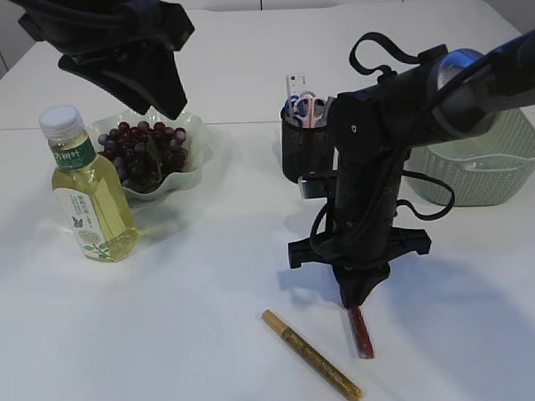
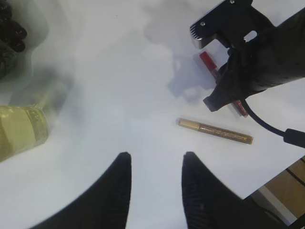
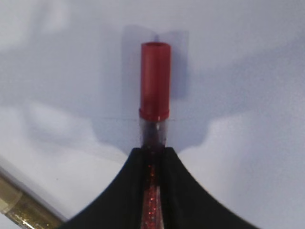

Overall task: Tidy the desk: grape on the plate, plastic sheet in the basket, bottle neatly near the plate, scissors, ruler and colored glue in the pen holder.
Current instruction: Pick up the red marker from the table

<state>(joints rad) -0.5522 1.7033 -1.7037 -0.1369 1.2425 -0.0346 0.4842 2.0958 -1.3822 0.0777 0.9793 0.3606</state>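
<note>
My right gripper (image 3: pixel 152 151) is shut on a red glitter glue tube (image 3: pixel 155 81) that lies on the white table, red cap pointing away. From outside, that gripper (image 1: pixel 353 299) points straight down onto the red tube (image 1: pixel 363 333). A gold glue tube (image 1: pixel 310 357) lies just to its left. Grapes (image 1: pixel 141 148) fill the pale green plate (image 1: pixel 193 168), and the bottle (image 1: pixel 90 195) stands upright beside it. Scissors (image 1: pixel 304 106) and a ruler (image 1: pixel 295 80) stick out of the black pen holder (image 1: pixel 297 153). My left gripper (image 2: pixel 156 155) hangs open and empty above the table. I cannot make out the plastic sheet.
A pale green woven basket (image 1: pixel 479 169) stands at the right, partly behind the right arm. The left arm (image 1: pixel 118 38) hovers over bare table in front of the plate at the back left. In the left wrist view the table's edge (image 2: pixel 271 183) runs close by the gold tube (image 2: pixel 215 131).
</note>
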